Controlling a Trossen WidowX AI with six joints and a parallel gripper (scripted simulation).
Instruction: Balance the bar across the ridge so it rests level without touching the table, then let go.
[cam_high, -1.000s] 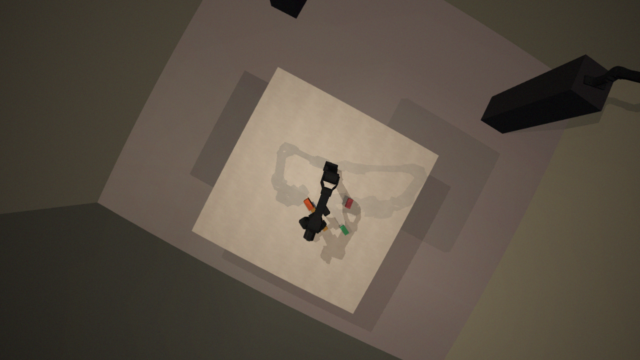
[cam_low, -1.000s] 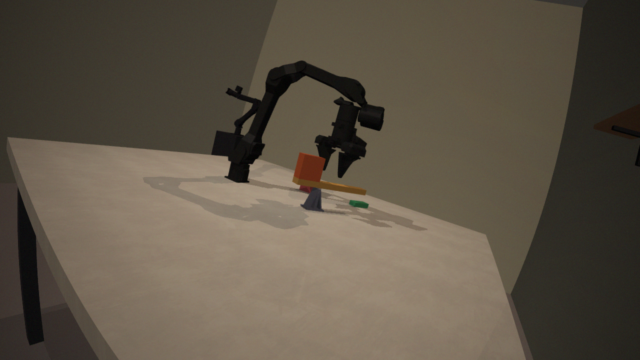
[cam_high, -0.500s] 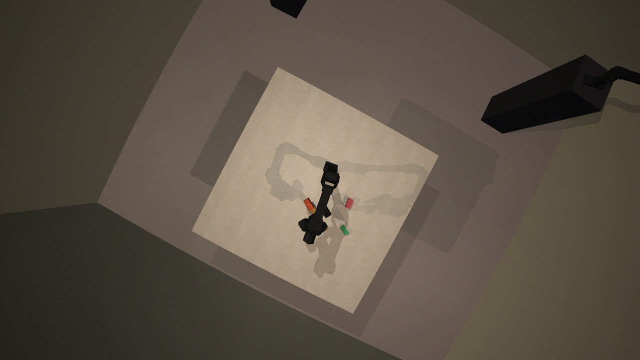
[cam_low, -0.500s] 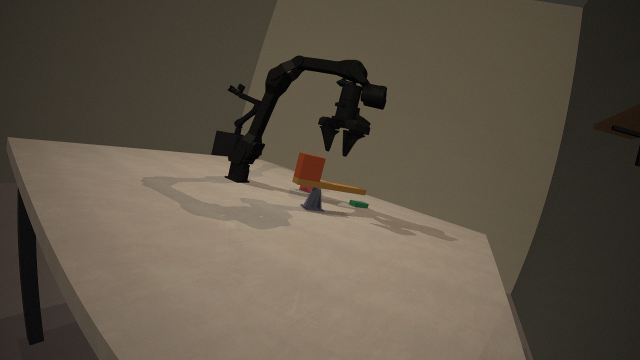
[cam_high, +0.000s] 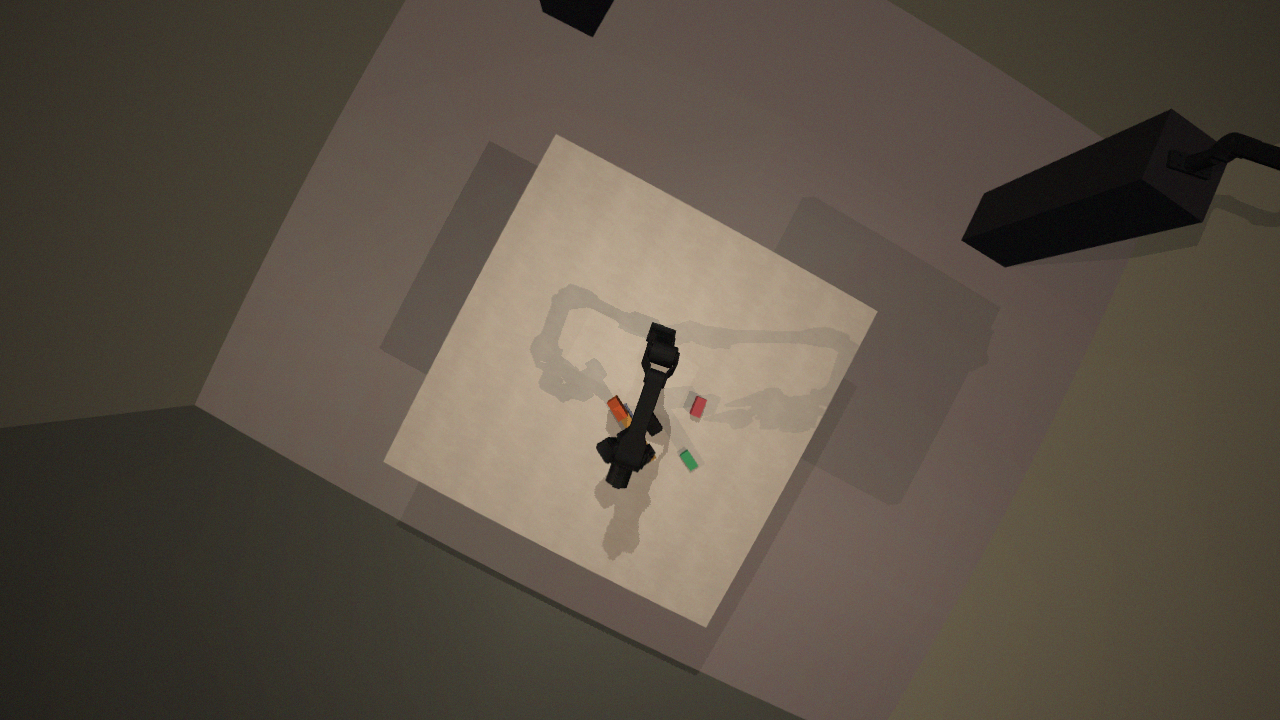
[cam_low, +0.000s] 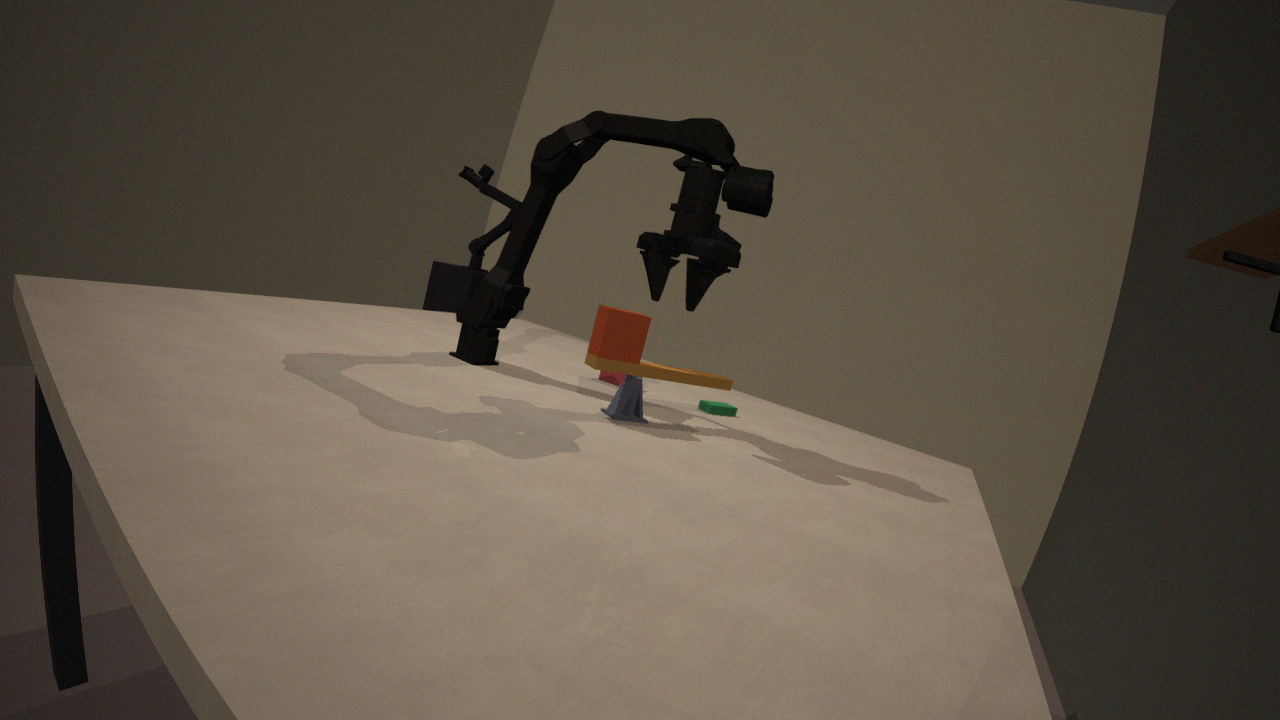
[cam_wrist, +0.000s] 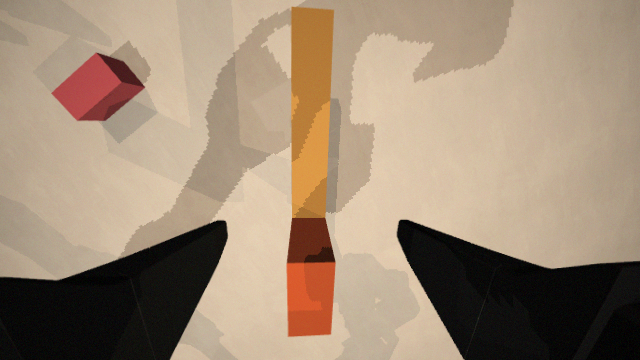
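Note:
The yellow-orange bar (cam_low: 687, 375) (cam_wrist: 311, 75) lies across the top of the grey-blue ridge (cam_low: 628, 400), with both ends off the table. An orange-red block (cam_low: 619, 334) (cam_wrist: 310, 300) (cam_high: 617, 408) stands on one end of the bar. The ridge bears the bar near the block's end, and the long arm of the bar reaches out the other way. The bar looks about level in the exterior view. My gripper (cam_low: 673, 305) (cam_wrist: 315, 228) is open and empty, above the bar and touching nothing. In the top view the arm hides most of the bar and ridge.
A red block (cam_high: 698, 406) (cam_wrist: 87, 87) stands on the table (cam_high: 537, 241) (cam_low: 537, 555), on the arm's base side of the bar. A flat green block (cam_high: 688, 460) (cam_low: 717, 409) lies off to one side of the bar's long end.

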